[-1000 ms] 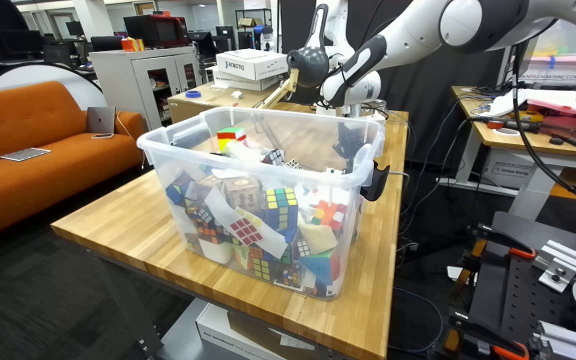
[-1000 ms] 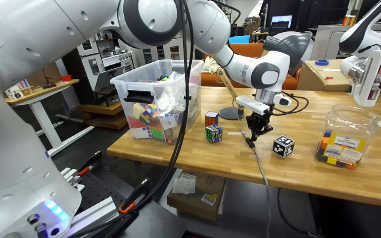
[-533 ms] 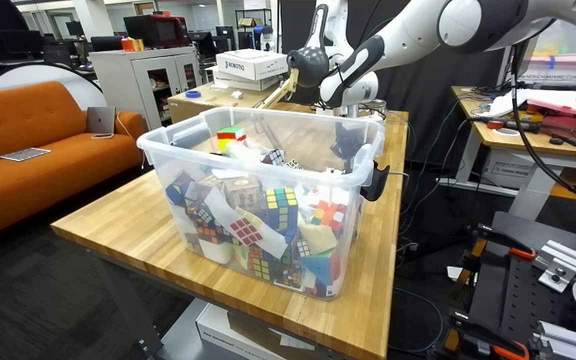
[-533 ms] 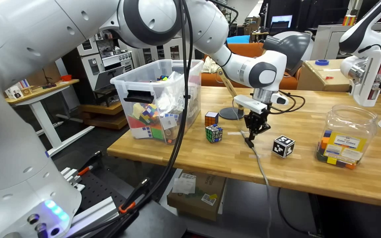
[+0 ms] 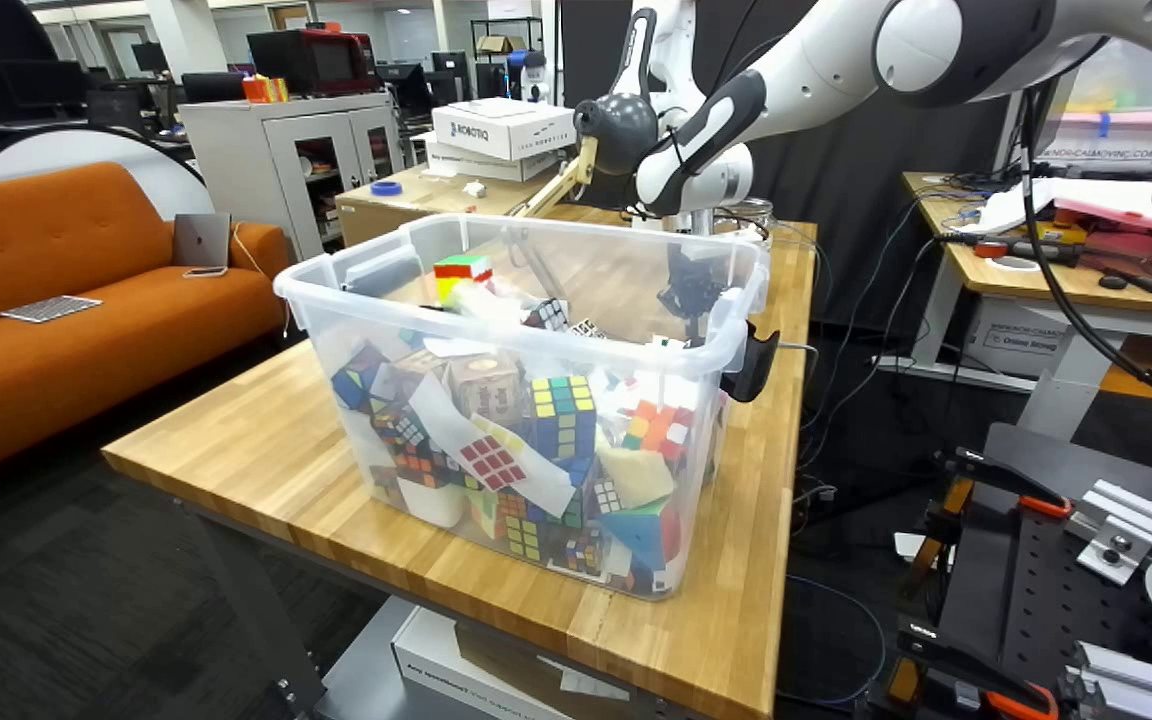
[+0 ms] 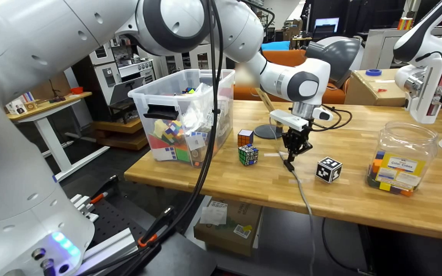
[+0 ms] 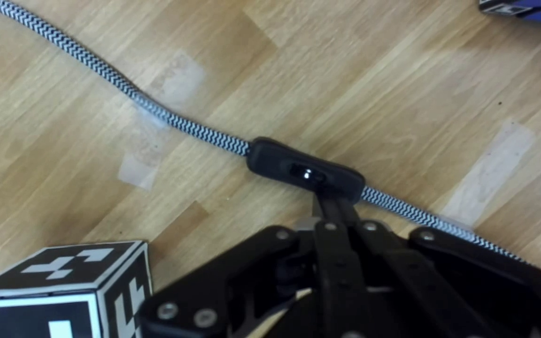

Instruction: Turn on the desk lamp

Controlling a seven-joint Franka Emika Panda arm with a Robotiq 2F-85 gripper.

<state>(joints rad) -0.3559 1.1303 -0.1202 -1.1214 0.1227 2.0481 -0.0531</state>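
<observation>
Grey desk lamp (image 6: 338,53) near end effector (image 7: 331,199), switch (image 7: 301,165) beneath.

Desk lamp (image 6: 339,55): head and stem are partly covered by the robot arm (image 6: 182,23) in an exterior view.
Gripper (image 7: 331,199): tips are blurred against the black switch (image 7: 280,162); contact cannot be told.
Marker cube (image 7: 61,281), blue-faced cube (image 7: 533,10): both are cut off by the wrist view's edges.

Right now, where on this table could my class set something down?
The wooden tabletop shows bare between the marker cube and clear jar, and back towards the cardboard box. It is crowded beside the plastic bin, where two puzzle cubes stand near the lamp base, and around the fingers at the cord switch.
</observation>
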